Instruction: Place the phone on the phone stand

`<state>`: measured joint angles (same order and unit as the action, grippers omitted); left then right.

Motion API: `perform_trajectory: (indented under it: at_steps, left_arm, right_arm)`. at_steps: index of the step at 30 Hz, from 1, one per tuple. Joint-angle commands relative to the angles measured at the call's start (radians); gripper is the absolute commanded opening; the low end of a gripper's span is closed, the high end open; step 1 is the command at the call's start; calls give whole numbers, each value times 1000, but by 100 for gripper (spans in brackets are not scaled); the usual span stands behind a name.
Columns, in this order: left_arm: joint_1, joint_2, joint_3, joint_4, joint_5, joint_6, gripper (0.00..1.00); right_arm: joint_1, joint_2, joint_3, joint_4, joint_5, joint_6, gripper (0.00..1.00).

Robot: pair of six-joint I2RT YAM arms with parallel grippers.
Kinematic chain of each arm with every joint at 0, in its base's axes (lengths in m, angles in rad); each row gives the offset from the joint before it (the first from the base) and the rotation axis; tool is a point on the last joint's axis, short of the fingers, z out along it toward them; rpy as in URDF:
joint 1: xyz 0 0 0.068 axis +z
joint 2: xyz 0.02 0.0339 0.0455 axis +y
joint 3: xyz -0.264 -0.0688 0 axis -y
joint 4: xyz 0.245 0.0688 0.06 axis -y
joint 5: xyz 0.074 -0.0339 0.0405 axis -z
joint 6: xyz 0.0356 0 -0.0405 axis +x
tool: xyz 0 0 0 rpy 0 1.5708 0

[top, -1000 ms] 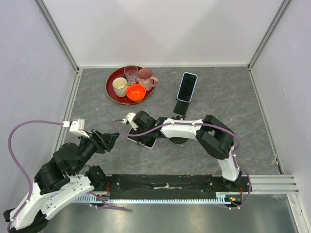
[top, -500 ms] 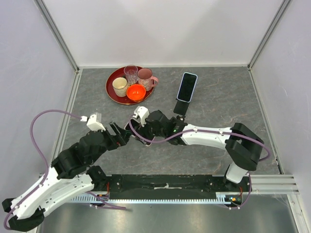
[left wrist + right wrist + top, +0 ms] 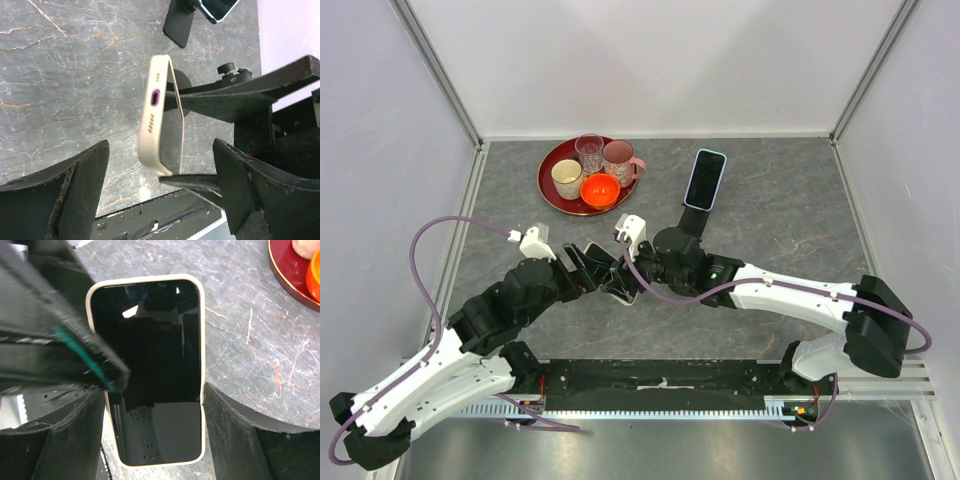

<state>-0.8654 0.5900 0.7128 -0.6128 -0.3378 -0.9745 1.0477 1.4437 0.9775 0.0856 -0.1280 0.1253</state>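
A cream-cased phone (image 3: 616, 283) is held edge-up above the table by my right gripper (image 3: 625, 265), whose fingers press its long sides. In the right wrist view the phone (image 3: 150, 355) shows its dark screen between the fingers (image 3: 235, 435). My left gripper (image 3: 582, 268) is open, its jaws wide on either side of the phone's port end (image 3: 161, 120) without touching it. The black phone stand (image 3: 695, 222) stands behind, with a blue-cased phone (image 3: 705, 178) leaning on it.
A red tray (image 3: 552, 190) at the back left holds cups, a glass and an orange bowl (image 3: 600, 189). Grey walls close in the table on three sides. The black rail (image 3: 660, 380) runs along the near edge.
My right gripper has carried the cream phone up, off the table. My left arm has swung forward and right until its open jaws flank the phone's end.
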Motion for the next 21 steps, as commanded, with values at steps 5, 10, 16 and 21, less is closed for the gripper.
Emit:
perform_trajectory:
  at_steps: [5, 10, 16, 21]
  left_arm:
    - [6, -59, -15, 117, -7, -49, 83]
    - [8, -44, -15, 150, 25, -38, 69]
    - [8, -42, -3, 176, 34, 2, 24]
    - [6, -45, 28, 197, 36, 51, 2]
  right_arm:
    - [9, -126, -16, 65, -149, 2, 0]
    - [21, -158, -2, 10, -159, -30, 0]
    - [31, -189, 7, -38, -127, -30, 0]
    - [37, -212, 4, -81, -73, 42, 60]
